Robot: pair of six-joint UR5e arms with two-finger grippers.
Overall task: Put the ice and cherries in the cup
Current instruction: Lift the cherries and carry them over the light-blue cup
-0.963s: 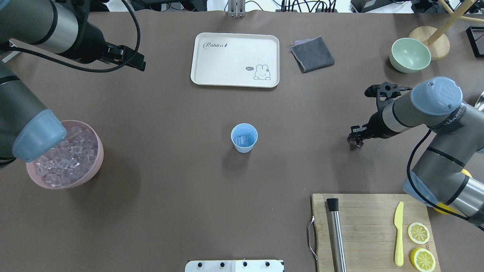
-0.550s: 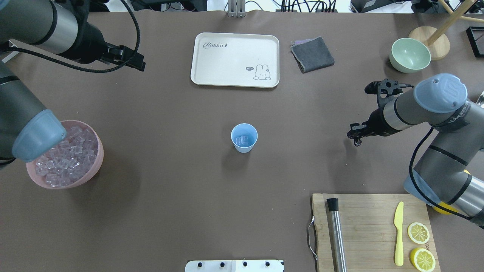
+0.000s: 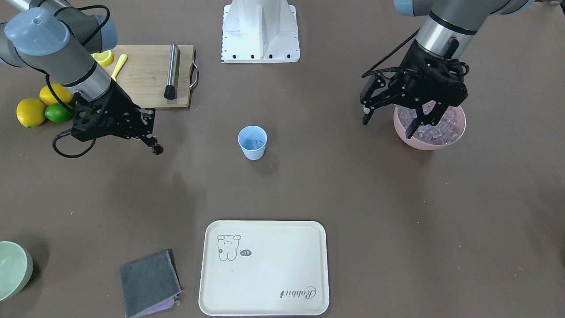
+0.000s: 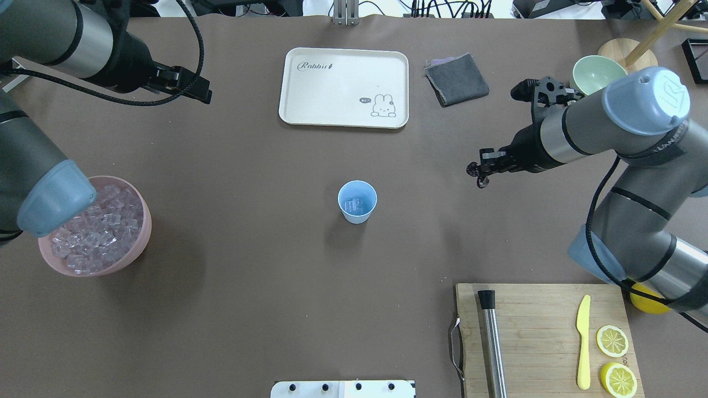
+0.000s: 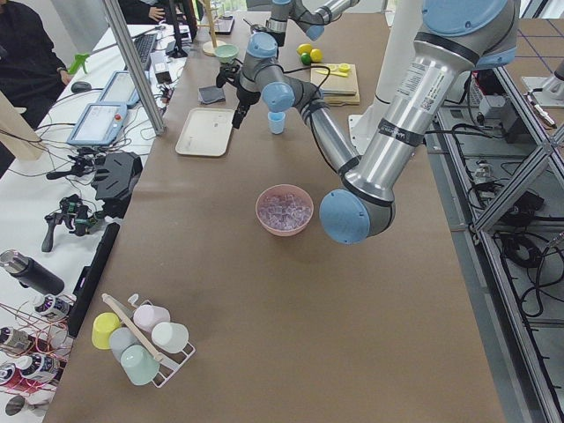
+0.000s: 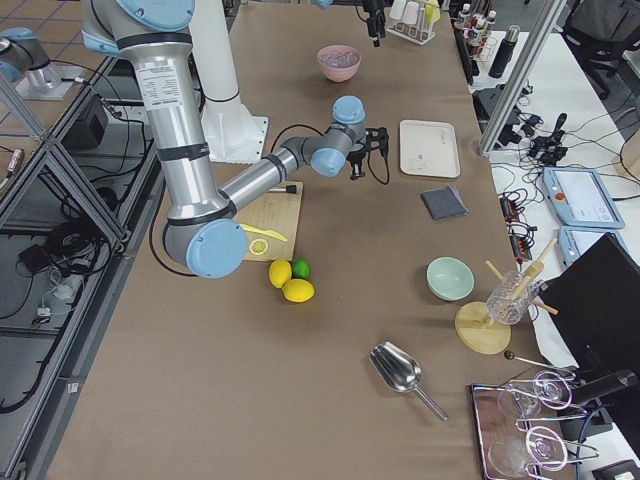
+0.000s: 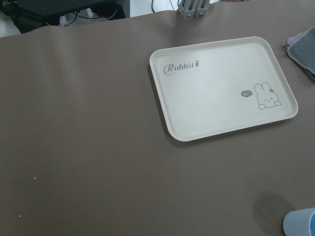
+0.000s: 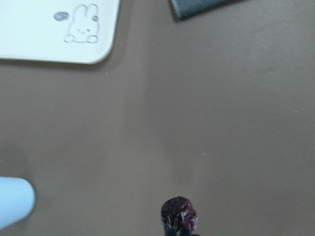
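Observation:
The pale blue cup [image 4: 357,202] stands mid-table with a few ice cubes [image 4: 353,206] inside; it also shows in the front view [image 3: 252,142]. My right gripper [image 4: 480,172] is shut on the dark red cherries [image 3: 156,149], held above the table to the right of the cup and apart from it. The right wrist view shows the cherries [image 8: 179,214] at the fingertips and the cup's edge [image 8: 12,201] at lower left. My left gripper [image 3: 388,127] is open and empty, raised beside the pink bowl [image 4: 138,243] full of ice [image 4: 94,229].
A cream rabbit tray [image 4: 344,87] and a grey cloth [image 4: 457,79] lie at the far side. A pale green bowl [image 4: 594,74] is far right. A cutting board [image 4: 536,331] holds a steel muddler, a yellow knife and lemon halves. Lemons and a lime [image 3: 62,112] lie beside it.
My right gripper has moved left and away from the robot with the cherries, closer to the cup. The left arm has not moved.

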